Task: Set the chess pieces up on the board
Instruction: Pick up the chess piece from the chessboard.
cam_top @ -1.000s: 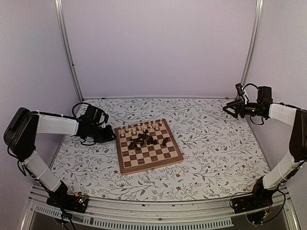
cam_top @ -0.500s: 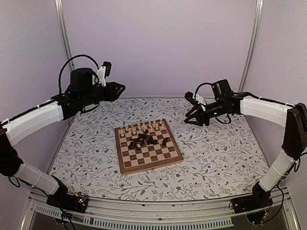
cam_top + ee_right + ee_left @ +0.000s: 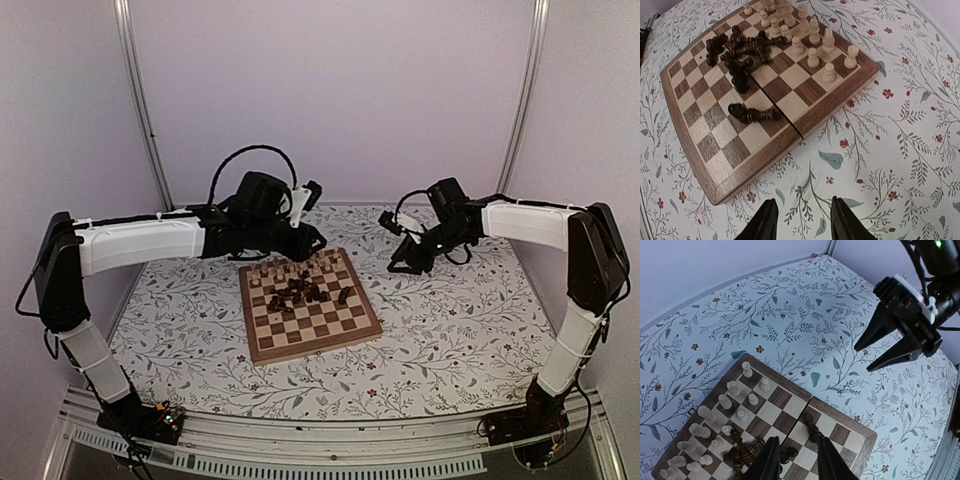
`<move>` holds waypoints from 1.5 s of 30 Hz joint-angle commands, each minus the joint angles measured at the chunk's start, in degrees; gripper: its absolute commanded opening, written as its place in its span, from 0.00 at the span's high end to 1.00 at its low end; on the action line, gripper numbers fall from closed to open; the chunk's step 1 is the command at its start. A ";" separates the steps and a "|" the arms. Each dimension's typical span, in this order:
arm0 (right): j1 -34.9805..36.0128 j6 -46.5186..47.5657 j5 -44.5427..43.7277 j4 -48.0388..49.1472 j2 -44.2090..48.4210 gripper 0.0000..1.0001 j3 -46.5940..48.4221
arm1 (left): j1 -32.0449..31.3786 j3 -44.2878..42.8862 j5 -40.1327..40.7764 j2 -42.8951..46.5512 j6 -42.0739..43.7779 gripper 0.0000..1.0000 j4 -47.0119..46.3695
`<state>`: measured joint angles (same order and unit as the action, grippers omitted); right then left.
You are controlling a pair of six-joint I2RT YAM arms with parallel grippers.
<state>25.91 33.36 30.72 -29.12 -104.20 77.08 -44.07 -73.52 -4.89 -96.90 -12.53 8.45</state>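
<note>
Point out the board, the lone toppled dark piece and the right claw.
board (image 3: 320, 347): top external view, on its near wooden rim.
lone toppled dark piece (image 3: 753, 114): right wrist view, on the middle of its body.
right claw (image 3: 862, 360): left wrist view, midway between its two fingertips.

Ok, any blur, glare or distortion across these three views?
Top external: even light, wide-angle distortion bows the side posts, chess pieces too small to resolve. Left wrist: pale pieces look slightly washed out. Right wrist: board crisp, soft shadows, no glare.
</note>
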 commanded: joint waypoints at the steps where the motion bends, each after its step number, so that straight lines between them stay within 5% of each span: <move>1: -2.13 -0.70 -3.23 4.89 7.21 0.59 -8.90 | -6.24 -6.68 9.12 -3.84 0.21 0.70 11.37; 22: -7.41 -4.05 -3.31 17.53 15.12 0.55 -18.81 | -13.60 -37.92 15.17 -30.85 -11.90 0.66 37.17; 36: -7.43 -3.97 -2.23 16.92 15.43 0.55 -18.46 | -13.51 -35.38 19.05 -29.48 -13.98 0.61 40.71; 45: -7.43 -3.68 -2.38 16.71 15.52 0.55 -18.46 | -12.49 -36.54 17.72 -31.42 -13.94 0.68 40.60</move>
<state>18.61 29.58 27.75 -12.80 -89.41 58.30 -57.17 -109.67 13.37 -127.57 -26.20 48.18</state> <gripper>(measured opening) 0.448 0.340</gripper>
